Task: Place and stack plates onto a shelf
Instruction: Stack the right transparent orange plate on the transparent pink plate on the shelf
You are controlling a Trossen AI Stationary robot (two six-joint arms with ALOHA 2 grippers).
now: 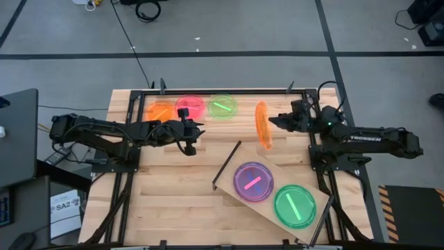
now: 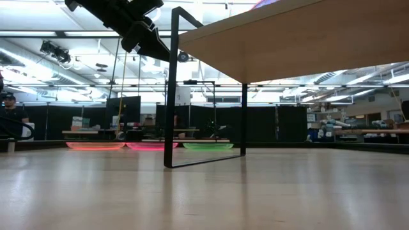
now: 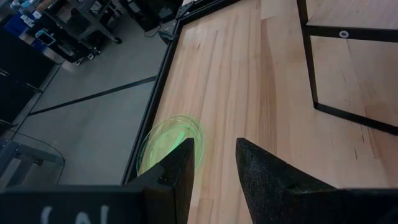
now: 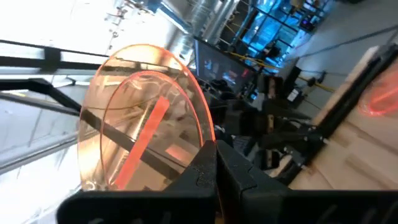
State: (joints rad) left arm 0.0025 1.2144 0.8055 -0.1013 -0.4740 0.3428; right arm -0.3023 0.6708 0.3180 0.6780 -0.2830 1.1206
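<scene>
My right gripper (image 1: 272, 122) is shut on an orange plate (image 1: 261, 125), which the high view shows edge-on right of the table's middle. Orange (image 1: 161, 111), pink (image 1: 189, 106) and green (image 1: 223, 106) plates lie flat in a row at the far edge. The shelf (image 1: 281, 173) stands askew at the near right on black legs; a purple plate (image 1: 252, 181) and a green plate (image 1: 295, 206) lie flat on it. My left gripper (image 3: 214, 168) hovers open over the table's left half, with nothing between its fingers. My right gripper pinches the orange plate's rim (image 4: 204, 144) between its two shut fingers (image 4: 233, 171). The fingers come from the table's right side and slant upward. The plate stands on edge beyond the fingertips, its faces toward the table's left and right, up off the table.
A black metal frame (image 1: 139, 104) runs round the tabletop's edges. The shelf's thin black leg (image 2: 171, 89) stands near the table's middle. Bare planks lie between the far row of plates and the shelf. A dark monitor (image 1: 17, 135) stands off the table's left.
</scene>
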